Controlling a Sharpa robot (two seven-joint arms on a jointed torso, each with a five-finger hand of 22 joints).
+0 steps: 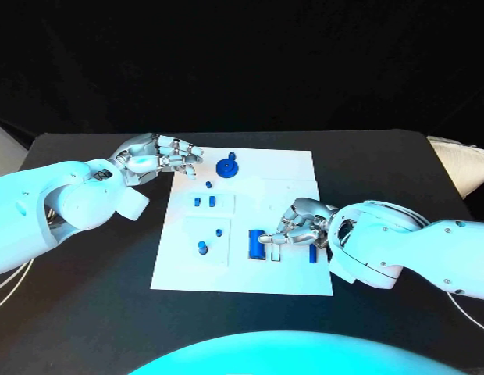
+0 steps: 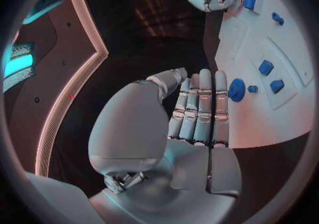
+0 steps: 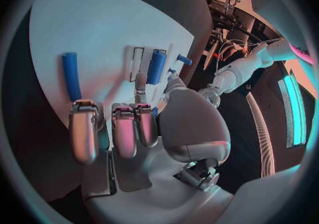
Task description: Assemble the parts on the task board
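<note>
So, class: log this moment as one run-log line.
left hand: open, at task board corner | right hand: over long blue parts, grasp unclear

White rounded arms (image 1: 51, 203), silver segmented hands (thin cables trailing underneath).

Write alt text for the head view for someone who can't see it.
A white task board lies on a black table, with small blue parts scattered over it. The right hand rests over the long blue pieces near the board's front, while the left hand hovers at its far left corner.
</note>
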